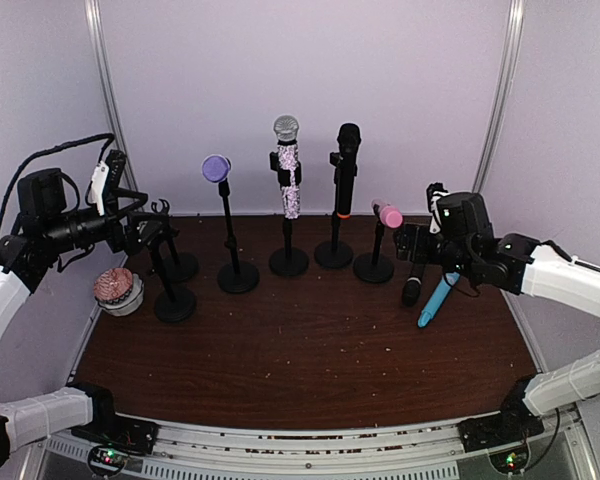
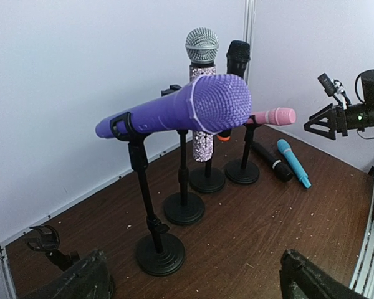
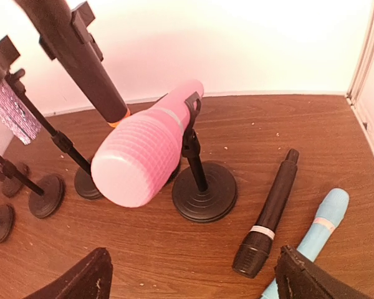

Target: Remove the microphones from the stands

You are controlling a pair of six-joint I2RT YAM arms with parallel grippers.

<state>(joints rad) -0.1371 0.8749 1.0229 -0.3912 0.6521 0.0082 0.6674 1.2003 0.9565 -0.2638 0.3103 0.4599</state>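
Four microphones are seen clipped in stands across the back of the desk (image 1: pixel 310 350): purple microphone (image 2: pixel 187 109) tilted in its clip, glitter microphone (image 1: pixel 289 170) upright, black orange-ringed microphone (image 1: pixel 346 170) upright, pink microphone (image 3: pixel 146 159) tilted on the rightmost stand (image 3: pixel 204 194). Right pincer (image 3: pixel 193 274) is seen spread wide, nothing between its fingers, hung just right of the pink microphone and near two loose ones laid flat on the desk side by side, a black handheld (image 3: pixel 271 218) and a blue handheld (image 3: pixel 318 233). Left pincer (image 2: pixel 193 277) is spread wide too, empty, positioned by two bare stands (image 1: pixel 173 300) at the left side, with the purple microphone straight ahead of it. A glittery pinkish lump (image 1: pixel 112 283) is sat in a white cup (image 1: pixel 128 306) at the far left
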